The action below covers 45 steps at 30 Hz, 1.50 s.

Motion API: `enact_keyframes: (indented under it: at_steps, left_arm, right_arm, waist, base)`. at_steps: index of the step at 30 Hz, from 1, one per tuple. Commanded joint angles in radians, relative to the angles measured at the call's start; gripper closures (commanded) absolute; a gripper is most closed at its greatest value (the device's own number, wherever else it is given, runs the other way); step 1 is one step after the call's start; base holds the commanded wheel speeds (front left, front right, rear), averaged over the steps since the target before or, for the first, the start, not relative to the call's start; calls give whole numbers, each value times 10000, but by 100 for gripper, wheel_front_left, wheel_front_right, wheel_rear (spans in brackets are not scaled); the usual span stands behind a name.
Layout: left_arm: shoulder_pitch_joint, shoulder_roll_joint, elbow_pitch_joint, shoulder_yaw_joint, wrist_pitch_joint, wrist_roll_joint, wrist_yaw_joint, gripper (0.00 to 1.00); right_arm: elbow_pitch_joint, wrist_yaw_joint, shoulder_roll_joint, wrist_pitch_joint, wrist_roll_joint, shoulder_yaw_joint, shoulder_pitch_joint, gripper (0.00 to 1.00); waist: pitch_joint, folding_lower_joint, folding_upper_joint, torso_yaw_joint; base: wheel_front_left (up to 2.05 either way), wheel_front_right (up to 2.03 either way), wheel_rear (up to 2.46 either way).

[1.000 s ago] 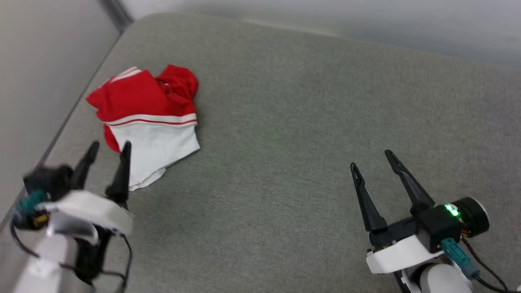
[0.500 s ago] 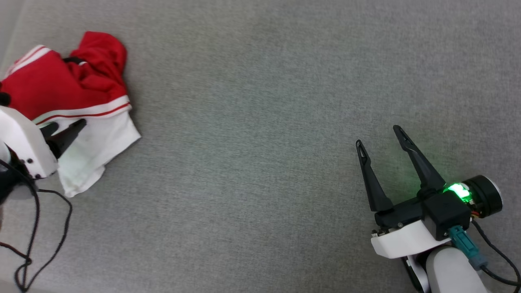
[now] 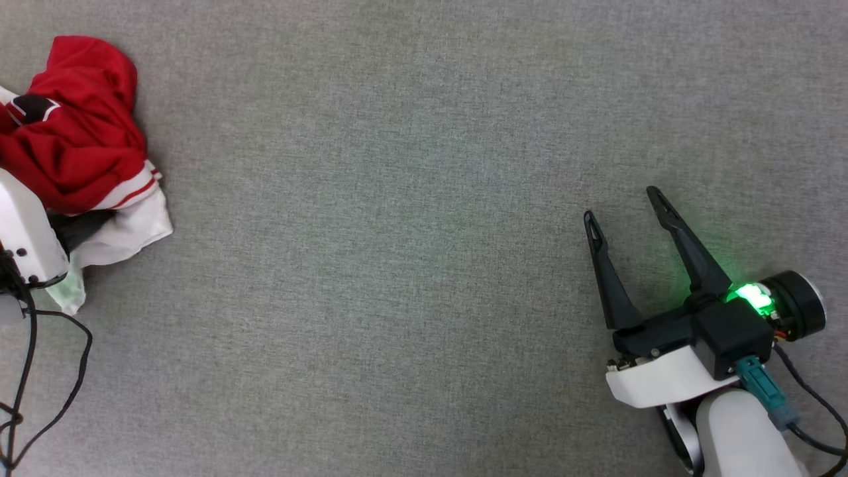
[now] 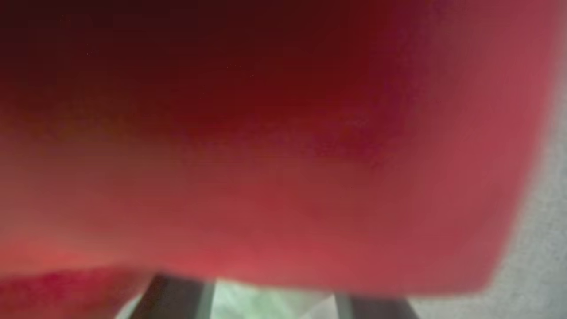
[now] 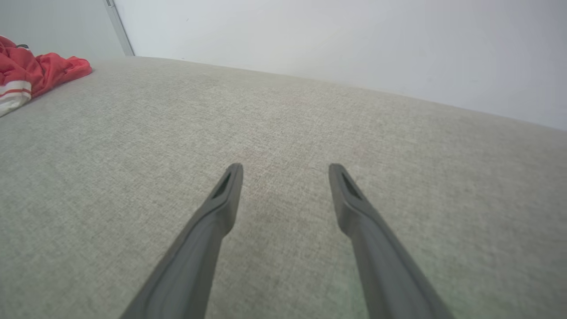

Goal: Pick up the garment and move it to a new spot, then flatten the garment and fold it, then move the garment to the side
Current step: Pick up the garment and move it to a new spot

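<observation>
The garment (image 3: 73, 139) lies crumpled near the far left corner of the grey fabric surface (image 3: 397, 265), red bunched over a white sleeve and striped trim, its lettering mostly hidden. The left gripper (image 3: 83, 228) has its fingertips buried under the cloth, so its grip cannot be told. The right gripper (image 3: 621, 204) has its fingers spread apart.
</observation>
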<state>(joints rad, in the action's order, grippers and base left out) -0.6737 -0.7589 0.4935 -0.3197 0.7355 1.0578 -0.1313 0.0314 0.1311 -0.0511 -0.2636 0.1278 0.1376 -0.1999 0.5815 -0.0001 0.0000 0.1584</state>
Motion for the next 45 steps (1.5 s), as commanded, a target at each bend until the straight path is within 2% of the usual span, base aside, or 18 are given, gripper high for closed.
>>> enact_keyframes:
  at_steps: [1, 6, 13, 18, 22, 26, 33, 40, 43, 44, 45]
  left_arm:
    - [458, 647, 286, -619, 129, 69, 20, 100]
    - [605, 469, 38, -606, -697, 627, -5, 100]
    - [1228, -63, -1499, -647, -2191, 1388, 7, 100]
    - [1830, -61, -2754, -875, -2918, 1882, 7, 100]
    - [2198, 183, -3738, -1078, -3408, 2125, 7, 100]
    - [2247, 874, -4456, -1313, -3865, 2013, 97, 100]
    - [1764, 2707, -5100, -2297, -4476, 1162, 896, 100]
    - [866, 4587, -4180, -3257, -5171, 22, 1550, 100]
    - [530, 4938, -3709, -3520, -5304, -318, 1598, 100]
    - [275, 5307, -3184, -3881, -5412, -662, 1550, 100]
    - [275, 5307, -3184, -3881, -5412, -662, 1550, 100]
  right_arm:
    - [-46, -7, 3, -18, 71, -47, -87, 0]
    - [-77, -7, 10, -19, -88, -113, -93, 0]
    - [-310, -5, 16, -19, -534, -225, 175, 0]
    - [-487, -7, 15, -19, -743, -321, 420, 0]
    - [-545, -7, 14, -19, -902, -426, 593, 0]
    - [-607, -5, 14, -19, -985, -509, 692, 0]
    - [-518, -5, 16, -19, -1099, -683, 719, 0]
    - [-224, -5, 18, -19, -1197, -985, 476, 0]
    - [-71, -5, 15, -19, -1216, -1106, 385, 0]
    - [70, -5, 15, -19, -1247, -1268, 320, 0]
    - [70, -5, 15, -19, -1247, -1268, 320, 0]
  waist:
    - [-77, 1, 0, -15]
    - [-706, 1, 0, -116]
    - [-2029, 1, 0, -308]
    - [-2975, 1, 0, -397]
    - [-3566, 1, 0, -518]
    - [-3984, 1, 0, -747]
    - [-4291, 1, 0, -1512]
    - [-3958, 1, 0, -2570]
    - [-3816, 1, 0, -2862]
    - [-3693, 1, 0, -3108]
    - [-3693, 1, 0, -3108]
  base:
    - [0, 0, 0]
    - [0, 0, 0]
    - [0, 0, 0]
    - [0, 0, 0]
    - [0, 0, 0]
    - [0, 0, 0]
    - [0, 0, 0]
    - [0, 0, 0]
    - [0, 0, 0]
    - [0, 0, 0]
    - [0, 0, 0]
